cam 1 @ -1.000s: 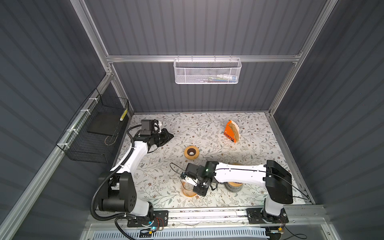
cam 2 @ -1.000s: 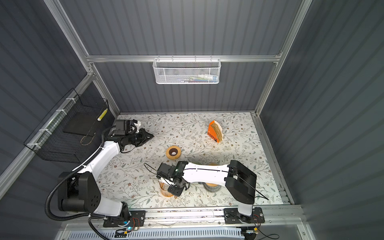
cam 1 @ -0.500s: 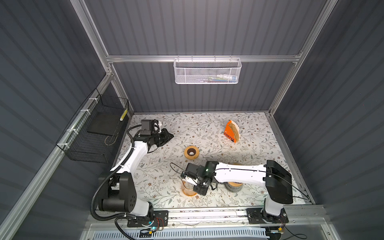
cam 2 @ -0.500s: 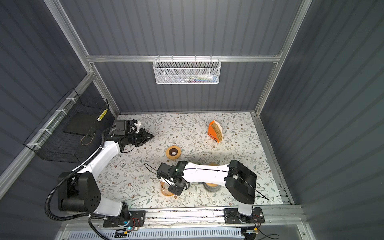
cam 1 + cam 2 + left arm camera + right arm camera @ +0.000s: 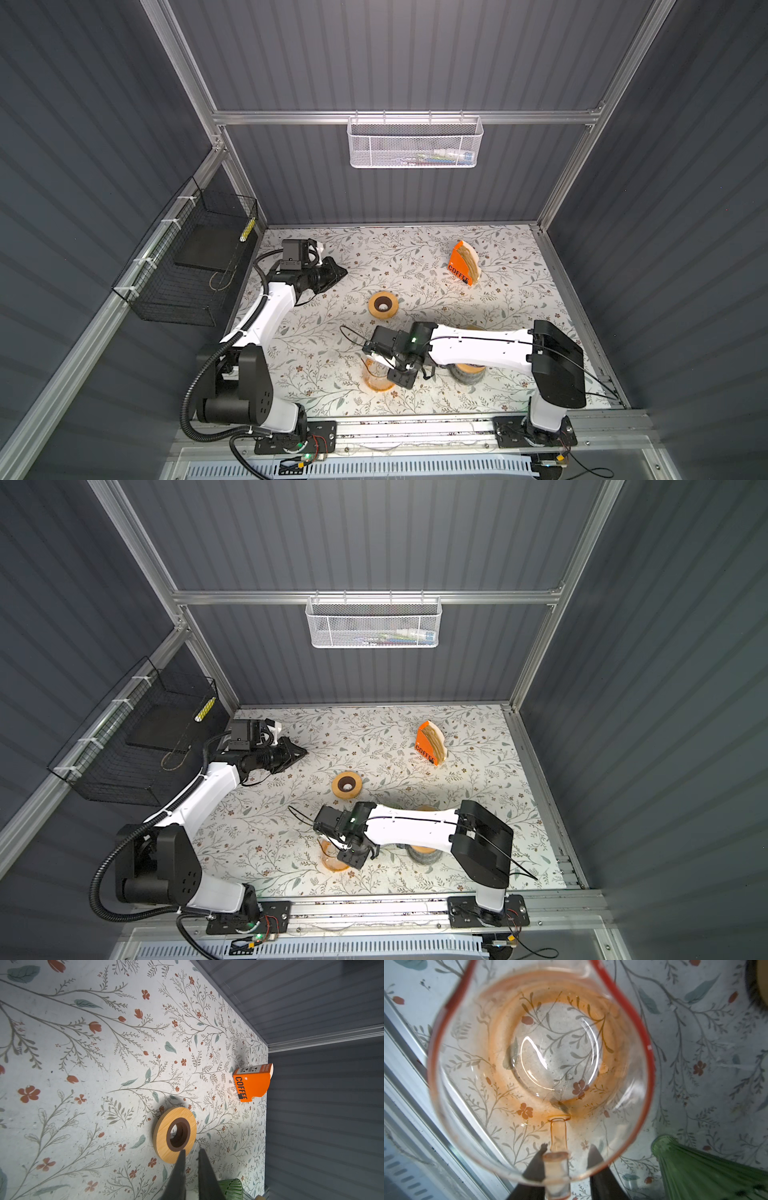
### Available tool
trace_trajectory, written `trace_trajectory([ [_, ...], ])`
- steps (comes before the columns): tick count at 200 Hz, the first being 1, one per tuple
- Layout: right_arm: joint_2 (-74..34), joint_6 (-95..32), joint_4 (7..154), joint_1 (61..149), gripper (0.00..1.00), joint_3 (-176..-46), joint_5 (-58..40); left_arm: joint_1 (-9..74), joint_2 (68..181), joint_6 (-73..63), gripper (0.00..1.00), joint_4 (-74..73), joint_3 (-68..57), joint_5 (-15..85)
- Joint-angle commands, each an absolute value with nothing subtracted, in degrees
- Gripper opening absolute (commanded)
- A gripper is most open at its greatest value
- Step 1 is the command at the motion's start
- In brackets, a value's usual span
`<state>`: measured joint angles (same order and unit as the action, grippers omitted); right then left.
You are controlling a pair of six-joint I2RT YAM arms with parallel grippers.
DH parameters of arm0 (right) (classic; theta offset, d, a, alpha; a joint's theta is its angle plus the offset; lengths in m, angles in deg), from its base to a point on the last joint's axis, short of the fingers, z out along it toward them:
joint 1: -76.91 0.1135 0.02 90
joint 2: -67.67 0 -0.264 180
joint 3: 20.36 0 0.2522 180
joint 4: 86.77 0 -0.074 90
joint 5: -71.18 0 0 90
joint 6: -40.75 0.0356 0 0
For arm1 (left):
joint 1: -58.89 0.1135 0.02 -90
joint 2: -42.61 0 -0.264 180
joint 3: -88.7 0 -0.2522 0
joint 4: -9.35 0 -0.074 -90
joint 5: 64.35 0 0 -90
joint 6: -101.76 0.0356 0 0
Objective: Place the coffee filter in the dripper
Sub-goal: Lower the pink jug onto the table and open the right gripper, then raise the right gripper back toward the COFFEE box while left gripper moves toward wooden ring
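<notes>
The coffee filters stand in an orange "COFFEE" box (image 5: 462, 262) (image 5: 431, 744) (image 5: 252, 1082) at the back right of the floral table. The green ribbed glass dripper (image 5: 708, 1169) (image 5: 230, 1188) stands front right, mostly hidden under the right forearm in both top views. My right gripper (image 5: 401, 375) (image 5: 353, 856) (image 5: 568, 1148) is open astride the handle of a clear, orange-rimmed carafe (image 5: 376, 379) (image 5: 542, 1053) beside the dripper; one finger is clear of the handle. My left gripper (image 5: 338, 272) (image 5: 301, 752) (image 5: 191, 1150) hovers shut and empty at the back left.
A wooden ring with a dark hole (image 5: 383, 305) (image 5: 346, 786) (image 5: 175, 1134) lies mid-table. A white mesh basket (image 5: 415, 143) hangs on the back wall and a black wire basket (image 5: 195, 266) on the left wall. The aluminium rail (image 5: 415, 428) runs along the front edge.
The right gripper's jaws have opened off the carafe handle. Neither arm has visibly shifted, and the left gripper is unchanged.
</notes>
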<state>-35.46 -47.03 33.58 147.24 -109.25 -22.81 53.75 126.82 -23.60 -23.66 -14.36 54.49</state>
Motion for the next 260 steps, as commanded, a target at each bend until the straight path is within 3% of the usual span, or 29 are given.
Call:
trace_trajectory([
  [1,-34.8,-47.6,32.2,147.5,0.36,-110.9,-24.7,54.2,125.2,-23.3,0.14,-23.4,-14.7,55.8],
  [64,-31.3,-46.9,32.3,147.0,0.46,-110.7,-25.7,54.2,124.6,-22.5,0.15,-24.8,-13.8,55.4],
  [112,-26.3,-44.5,33.3,145.7,0.48,-112.2,-24.0,54.1,124.5,-21.3,0.20,-27.0,-12.7,56.1],
  [171,-21.5,-40.2,34.5,136.2,0.47,-118.3,-19.8,53.6,126.1,-16.2,0.28,-33.1,-8.3,59.1],
  [208,-17.4,-37.7,39.9,130.0,0.50,-117.9,-16.1,46.6,129.0,-12.6,0.41,-40.2,-3.0,52.9],
  [260,-13.6,-34.4,46.4,124.8,0.51,-113.8,-13.8,41.4,133.3,-12.2,0.44,-44.0,-2.3,49.8],
])
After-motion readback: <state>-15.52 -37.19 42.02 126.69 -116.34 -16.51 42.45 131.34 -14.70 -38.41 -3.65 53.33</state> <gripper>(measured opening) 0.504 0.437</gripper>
